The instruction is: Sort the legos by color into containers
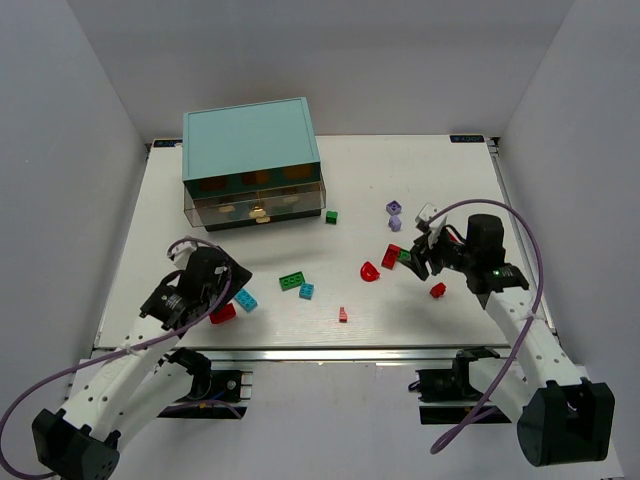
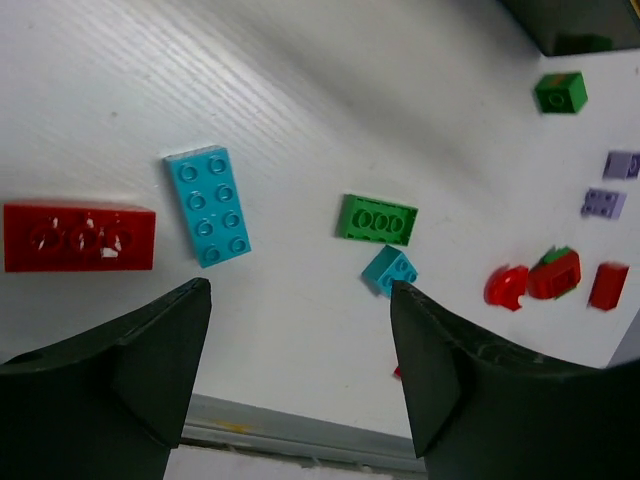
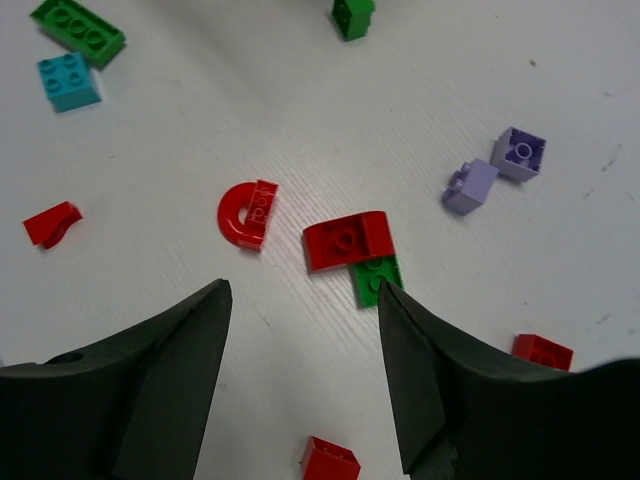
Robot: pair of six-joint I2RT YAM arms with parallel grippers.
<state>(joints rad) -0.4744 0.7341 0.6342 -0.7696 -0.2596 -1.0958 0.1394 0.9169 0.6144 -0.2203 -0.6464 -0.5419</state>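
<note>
Holds nothing either side: fingers wide on left gripper near cyan brick, wide on right gripper over red curved piece. Risks dragging the touching green piece along, mixing colours in the drawers. Leaves legos scattered on bench.

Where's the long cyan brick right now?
Left wrist view: the long cyan brick lies just ahead of the left gripper, between the long red brick to its left and a green brick to its right.
</note>
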